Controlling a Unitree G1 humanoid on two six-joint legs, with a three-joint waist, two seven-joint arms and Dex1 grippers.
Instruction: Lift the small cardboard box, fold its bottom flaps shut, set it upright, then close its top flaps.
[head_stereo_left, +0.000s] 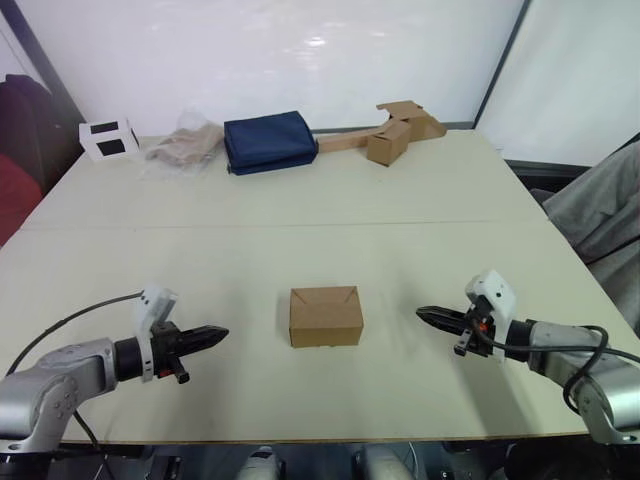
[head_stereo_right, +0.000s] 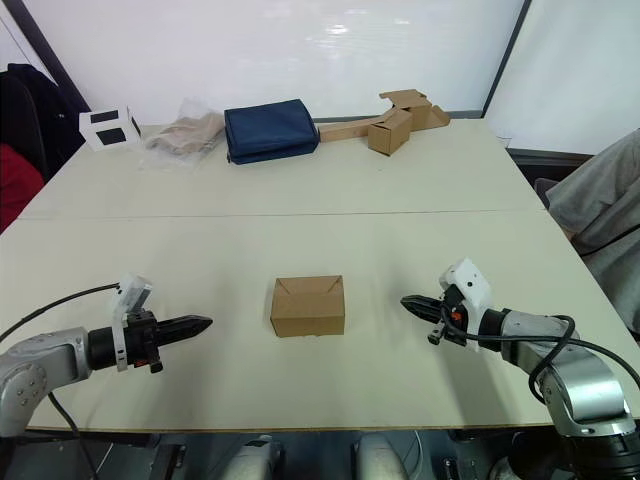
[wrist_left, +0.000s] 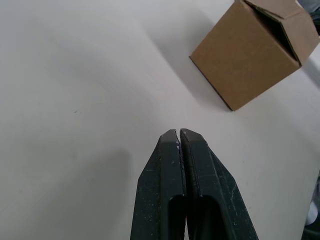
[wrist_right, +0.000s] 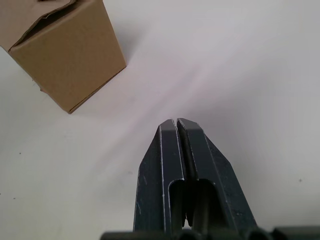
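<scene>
The small cardboard box stands upright in the middle of the near table half, plain brown. Its top flaps lie folded down and interlocked. My left gripper is shut and empty, pointing at the box from the left with a gap of about a hand's width. My right gripper is also shut and empty, pointing at the box from the right, about the same distance off. The left wrist view shows the box ahead of the closed fingers; the right wrist view shows the box likewise.
At the table's far edge lie a white cube with black squares, a crumpled plastic bag, a dark blue pouch and a strip of joined cardboard pieces. A grey sleeve shows at the right.
</scene>
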